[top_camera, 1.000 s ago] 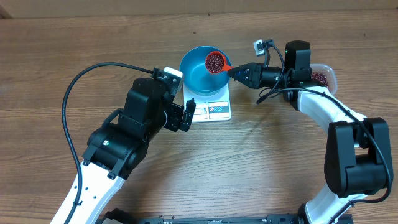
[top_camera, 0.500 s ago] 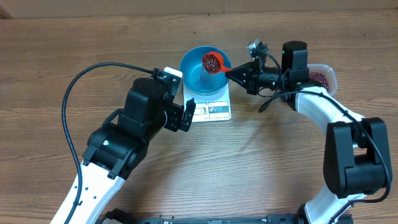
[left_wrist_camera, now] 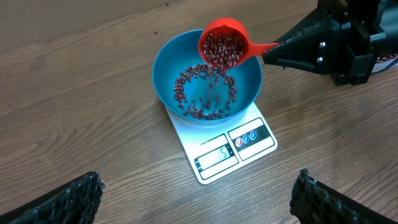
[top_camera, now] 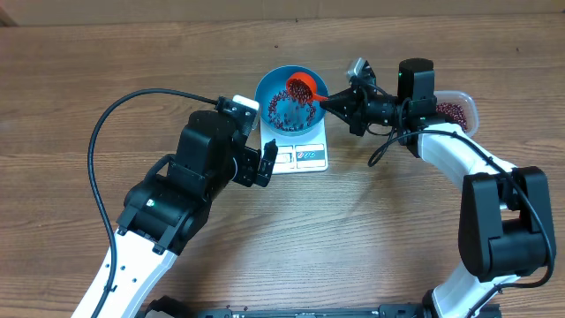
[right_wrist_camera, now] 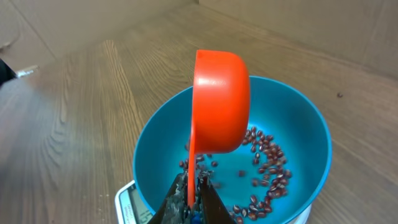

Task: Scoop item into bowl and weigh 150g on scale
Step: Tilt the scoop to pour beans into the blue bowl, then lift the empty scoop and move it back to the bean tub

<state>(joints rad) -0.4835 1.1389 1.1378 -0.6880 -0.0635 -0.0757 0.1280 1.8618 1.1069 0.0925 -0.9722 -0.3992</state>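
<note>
- Overhead view: mid-pour, at the filling step of the task.
- Clamped by the right gripper (top_camera: pixel 334 104): the thin handle of the orange scoop (right_wrist_camera: pixel 221 99), jaws closed right down on it.
- Rolled steeply on its side over the blue bowl (left_wrist_camera: pixel 163 70), with beans (left_wrist_camera: pixel 183 90) spilling off the lip and a good part of the load visible in the cup from the left wrist.
- Scattered in a thin ring over the bowl's floor, with bare blue showing between them.
- Seated squarely on the white scale (left_wrist_camera: pixel 208 138), display edge turned toward the left arm; figure on the display too small to trust.
- Spread as wide as it goes and holding nothing: the left gripper (top_camera: pixel 268 162), hovering just beside the scale's near edge, apart from it.
- Stocked with more beans: the clear tub (top_camera: pixel 466 104), past the right wrist.
- Judged a long way short of target, given so thin a layer.
- Next, probably: a little more wrist roll to empty the cup, lip kept inside the rim, then back to the tub for another load.
- Near the target: smaller loads, slower tipping, with an eye on the display.
</note>
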